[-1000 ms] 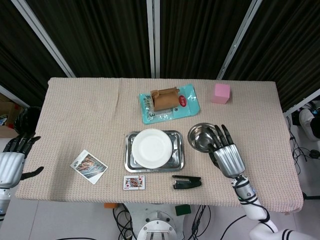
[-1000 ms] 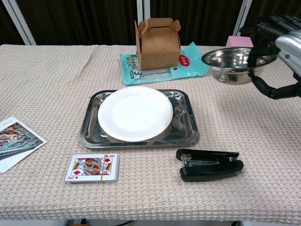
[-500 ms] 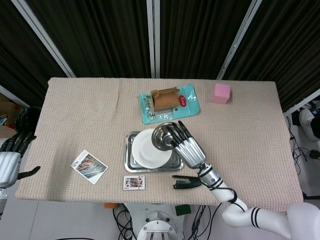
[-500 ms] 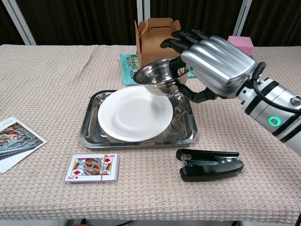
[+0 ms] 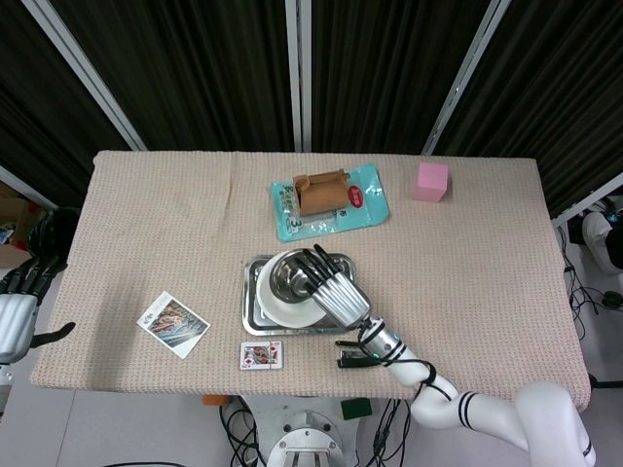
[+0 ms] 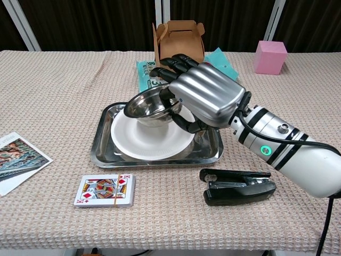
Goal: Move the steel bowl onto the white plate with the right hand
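Observation:
The steel bowl [image 6: 150,108] [image 5: 291,277] is over the middle of the white plate [image 6: 139,142] [image 5: 275,309], and I cannot tell whether it touches the plate. The plate lies in a steel tray [image 6: 102,140] [image 5: 250,313]. My right hand [image 6: 205,98] [image 5: 334,291] grips the bowl by its right rim, fingers over the edge and thumb beneath. My left hand [image 5: 19,306] hangs off the table's left edge with its fingers apart and nothing in it.
A black stapler [image 6: 237,186] lies in front of the tray on the right. A card deck [image 6: 104,190] and a photo card [image 6: 18,160] lie front left. A brown carton [image 6: 177,38] on a teal pouch [image 5: 331,211] stands behind the tray, a pink cube [image 6: 269,56] back right.
My right hand has carried the bowl left and down, from right of the tray to low over the plate's middle. The left hand has stayed put.

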{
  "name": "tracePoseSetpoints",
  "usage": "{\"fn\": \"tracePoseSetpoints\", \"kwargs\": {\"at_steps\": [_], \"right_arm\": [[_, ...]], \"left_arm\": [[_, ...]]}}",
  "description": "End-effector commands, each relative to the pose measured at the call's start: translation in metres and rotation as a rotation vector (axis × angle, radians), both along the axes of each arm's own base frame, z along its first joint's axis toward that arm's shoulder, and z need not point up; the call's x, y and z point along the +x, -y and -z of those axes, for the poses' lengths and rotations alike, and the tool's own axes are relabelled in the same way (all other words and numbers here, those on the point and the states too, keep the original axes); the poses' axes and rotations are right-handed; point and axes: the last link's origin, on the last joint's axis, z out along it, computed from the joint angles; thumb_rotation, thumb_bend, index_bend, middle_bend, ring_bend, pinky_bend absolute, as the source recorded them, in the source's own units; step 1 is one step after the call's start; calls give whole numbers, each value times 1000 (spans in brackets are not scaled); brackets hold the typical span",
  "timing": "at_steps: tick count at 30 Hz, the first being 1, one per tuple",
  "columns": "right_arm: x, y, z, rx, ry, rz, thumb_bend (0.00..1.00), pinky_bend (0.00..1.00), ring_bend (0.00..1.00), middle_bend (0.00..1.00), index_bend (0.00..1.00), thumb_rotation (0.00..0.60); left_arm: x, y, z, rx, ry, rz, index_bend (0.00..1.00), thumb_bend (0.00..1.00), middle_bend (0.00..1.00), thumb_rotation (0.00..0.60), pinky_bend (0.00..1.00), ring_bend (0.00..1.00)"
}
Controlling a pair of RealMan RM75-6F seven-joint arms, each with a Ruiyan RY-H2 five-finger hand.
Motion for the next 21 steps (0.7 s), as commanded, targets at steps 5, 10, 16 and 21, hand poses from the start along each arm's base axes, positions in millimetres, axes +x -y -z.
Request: {"fn": "tracePoseSetpoints", "kwargs": {"at_steps": [5, 10, 16, 21], "right_arm": [[-1, -2, 14, 47, -4, 3, 458, 0, 0, 77, 862, 600], [-5, -3, 14, 106, -24, 17, 223, 0, 0, 32, 627, 600], [-8, -5, 6, 130, -27, 57, 130, 0, 0, 0, 301, 600], [-10, -9, -4, 135, -22, 80, 122, 0, 0, 0, 230, 600]], "left_arm": [[0, -1, 0, 5, -2, 4, 183, 0, 131, 600, 158, 62], [-2, -1, 0, 4, 1, -1, 184, 0, 131, 600, 158, 62], [-3, -1, 2, -1, 2, -3, 184, 0, 131, 600, 158, 62], [-2, -1, 2, -1, 2, -1, 183, 0, 131, 599, 159, 62]]}}
